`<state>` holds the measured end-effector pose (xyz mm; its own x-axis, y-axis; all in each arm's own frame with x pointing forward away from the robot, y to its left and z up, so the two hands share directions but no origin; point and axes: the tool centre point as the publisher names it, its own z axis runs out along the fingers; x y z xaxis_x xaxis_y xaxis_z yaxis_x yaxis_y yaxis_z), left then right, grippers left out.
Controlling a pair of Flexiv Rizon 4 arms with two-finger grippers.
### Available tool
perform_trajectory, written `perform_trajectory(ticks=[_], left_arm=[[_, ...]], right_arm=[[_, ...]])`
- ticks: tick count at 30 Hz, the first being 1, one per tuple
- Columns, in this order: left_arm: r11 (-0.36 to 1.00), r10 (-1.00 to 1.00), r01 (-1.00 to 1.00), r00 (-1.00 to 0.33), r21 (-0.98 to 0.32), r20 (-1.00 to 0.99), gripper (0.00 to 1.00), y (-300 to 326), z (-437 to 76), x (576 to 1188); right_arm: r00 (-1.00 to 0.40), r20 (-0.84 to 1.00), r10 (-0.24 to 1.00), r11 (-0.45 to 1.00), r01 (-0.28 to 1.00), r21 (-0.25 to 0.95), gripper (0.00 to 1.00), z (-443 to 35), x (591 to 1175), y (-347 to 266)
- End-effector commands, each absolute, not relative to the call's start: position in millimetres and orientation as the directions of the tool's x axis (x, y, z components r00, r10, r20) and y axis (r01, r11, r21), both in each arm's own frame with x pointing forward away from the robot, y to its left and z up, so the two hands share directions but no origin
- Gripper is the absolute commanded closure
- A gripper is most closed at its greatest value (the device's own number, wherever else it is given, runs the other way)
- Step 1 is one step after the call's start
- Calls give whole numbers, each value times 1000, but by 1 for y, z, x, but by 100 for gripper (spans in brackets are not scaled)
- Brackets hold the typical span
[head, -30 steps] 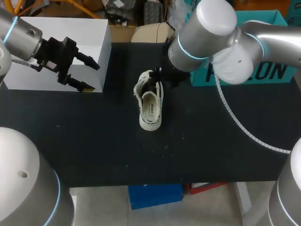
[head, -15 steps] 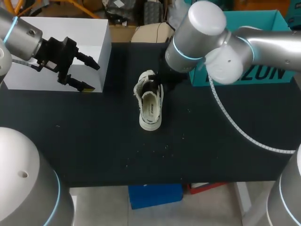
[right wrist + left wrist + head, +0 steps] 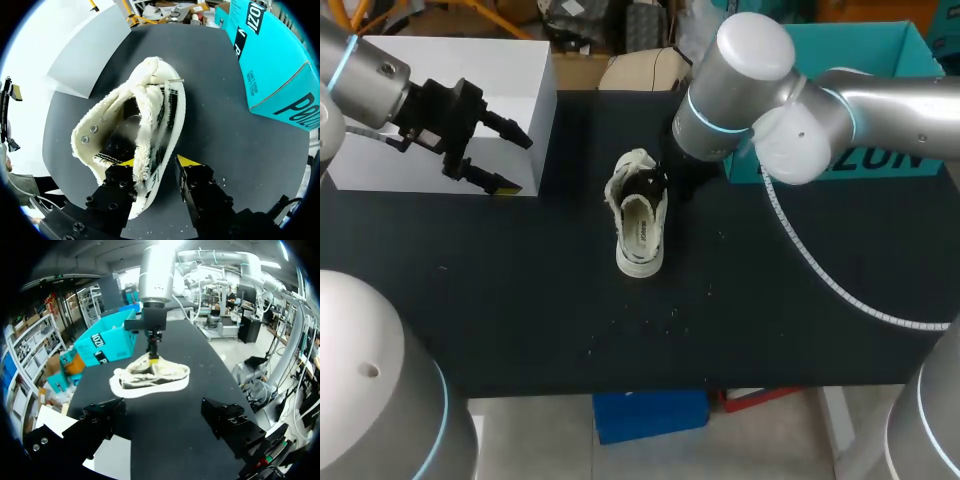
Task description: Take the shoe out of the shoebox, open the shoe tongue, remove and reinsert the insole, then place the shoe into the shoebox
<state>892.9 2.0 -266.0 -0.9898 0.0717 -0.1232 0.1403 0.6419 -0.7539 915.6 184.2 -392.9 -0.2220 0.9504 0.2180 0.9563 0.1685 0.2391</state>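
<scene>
Cream-white fleecy low shoe with dark striped sides (image 3: 638, 228) lies upright on the black cloth-covered table (image 3: 520, 300), near its middle. It is out of the open teal cardboard shoebox (image 3: 880, 60), which stands well apart at the far right.

Over the last second my right arm has swung in toward the shoe and come down. A second ago its wrist hung just beyond the shoe's far end, and now the right gripper (image 3: 156, 161) sits down on that end. In the right wrist view the shoe's fuzzy wall runs up between the two yellow tips. A thin dark strip shows beside the outer tip, so I cannot tell whether the grip has closed on the fabric or only straddles it. The shoe has barely shifted, and its far end looks a little more rounded and shadowed under the gripper.

My left gripper (image 3: 517, 163) has not moved. It hovers at the near corner of the white rectangular box lid (image 3: 470, 70), well apart from the shoe, its fingers spread wide and holding nothing.

I judge that the take-out step is done and the tongue-opening step is just starting. The insole is in place inside the shoe and untouched.
</scene>
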Motion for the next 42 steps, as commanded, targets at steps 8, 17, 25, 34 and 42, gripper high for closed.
perform_trajectory(ticks=[8,17,25,34,42], left_arm=[[645,68,139,-990,-752,-125,0,1,-267,892],[645,68,139,-990,-752,-125,0,1,-267,892],[645,68,139,-990,-752,-125,0,1,-267,892],[645,68,139,-990,-752,-125,0,1,-267,892],[645,68,139,-990,-752,-125,0,1,-267,892]], right_arm=[[-267,174,948,235,954,185,64,-419,927,191],[-253,155,955,228,960,163,100,-425,927,186],[-247,183,951,213,959,188,100,-391,911,184],[-394,122,911,352,896,269,100,-296,898,154],[-760,-34,649,745,625,233,100,-202,902,123]])
